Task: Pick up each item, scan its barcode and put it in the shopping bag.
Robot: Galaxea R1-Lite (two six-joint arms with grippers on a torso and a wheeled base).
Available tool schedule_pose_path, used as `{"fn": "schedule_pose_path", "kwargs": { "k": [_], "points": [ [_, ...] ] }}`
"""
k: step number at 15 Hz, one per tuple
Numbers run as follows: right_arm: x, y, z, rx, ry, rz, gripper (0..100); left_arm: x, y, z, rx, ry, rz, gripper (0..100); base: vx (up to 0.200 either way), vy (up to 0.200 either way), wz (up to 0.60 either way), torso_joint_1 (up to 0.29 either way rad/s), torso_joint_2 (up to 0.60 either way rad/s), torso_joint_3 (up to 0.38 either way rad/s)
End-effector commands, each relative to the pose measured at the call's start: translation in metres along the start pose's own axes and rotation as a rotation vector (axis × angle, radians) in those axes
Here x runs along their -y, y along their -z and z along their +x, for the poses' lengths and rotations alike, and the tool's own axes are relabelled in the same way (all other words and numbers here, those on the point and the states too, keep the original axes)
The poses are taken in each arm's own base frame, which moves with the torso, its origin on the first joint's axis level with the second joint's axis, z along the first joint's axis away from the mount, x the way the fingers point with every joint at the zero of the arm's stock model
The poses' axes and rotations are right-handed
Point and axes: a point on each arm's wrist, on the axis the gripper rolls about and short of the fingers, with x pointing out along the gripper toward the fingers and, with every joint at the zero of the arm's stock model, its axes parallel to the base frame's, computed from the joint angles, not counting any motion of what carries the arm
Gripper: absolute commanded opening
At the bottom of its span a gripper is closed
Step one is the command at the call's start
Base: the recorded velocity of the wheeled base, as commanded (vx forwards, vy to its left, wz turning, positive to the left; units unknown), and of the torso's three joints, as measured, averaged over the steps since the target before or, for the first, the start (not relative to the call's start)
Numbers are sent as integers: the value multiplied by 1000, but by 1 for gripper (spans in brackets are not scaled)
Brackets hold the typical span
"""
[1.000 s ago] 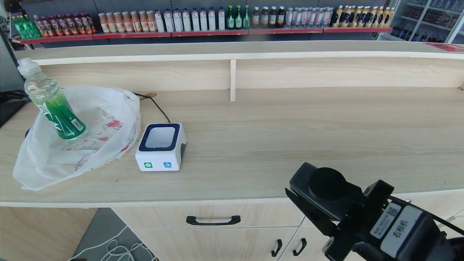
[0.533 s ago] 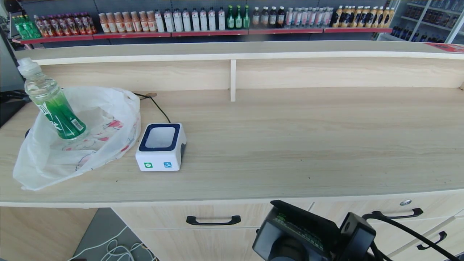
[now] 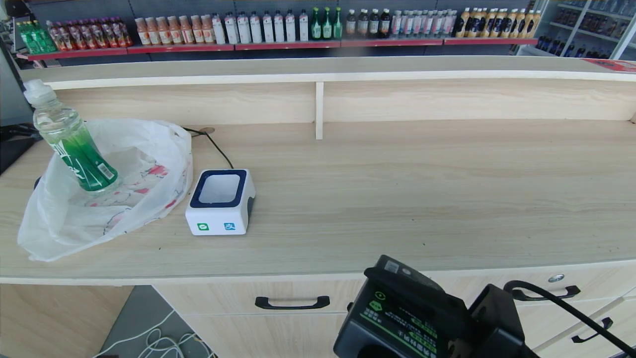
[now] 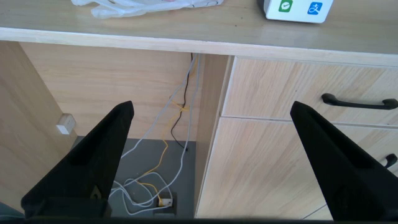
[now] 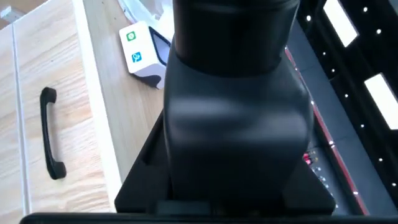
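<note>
A clear bottle (image 3: pixel 74 144) with a green label and white cap stands tilted inside the white plastic shopping bag (image 3: pixel 144 199) at the counter's left. The white barcode scanner (image 3: pixel 221 201) with its dark blue rim sits just right of the bag. My left gripper (image 4: pixel 211 162) hangs open below the counter's front edge, with nothing between its fingers; the scanner's front (image 4: pixel 298 9) and the bag's edge (image 4: pixel 143 7) lie above it. My right arm's wrist (image 3: pixel 422 318) is in front of the drawers, right of the scanner (image 5: pixel 140 53).
The wooden counter (image 3: pixel 397 199) has a raised back ledge with a thin divider (image 3: pixel 319 109). Drawers with black handles (image 3: pixel 292 302) run below the front edge. A cable (image 3: pixel 218 149) leads back from the scanner. Loose cables (image 4: pixel 155 186) lie on the floor.
My right arm has moved a little sideways and turned partway. Bottle, bag and scanner have stayed put.
</note>
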Motion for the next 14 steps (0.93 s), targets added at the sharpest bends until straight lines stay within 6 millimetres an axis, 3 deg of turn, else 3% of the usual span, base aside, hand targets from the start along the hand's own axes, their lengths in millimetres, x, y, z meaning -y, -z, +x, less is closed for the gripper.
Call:
{"fn": "schedule_pose_path", "kwargs": {
  "k": [1,14],
  "points": [
    [6,-4,4,18,33,-36,0,0,0,0,1,0,0,100,0,0,0,0,0,0],
    [21,-9,2,30,99,-287,0,0,0,0,1,0,0,100,0,0,0,0,0,0]
  ]
}}
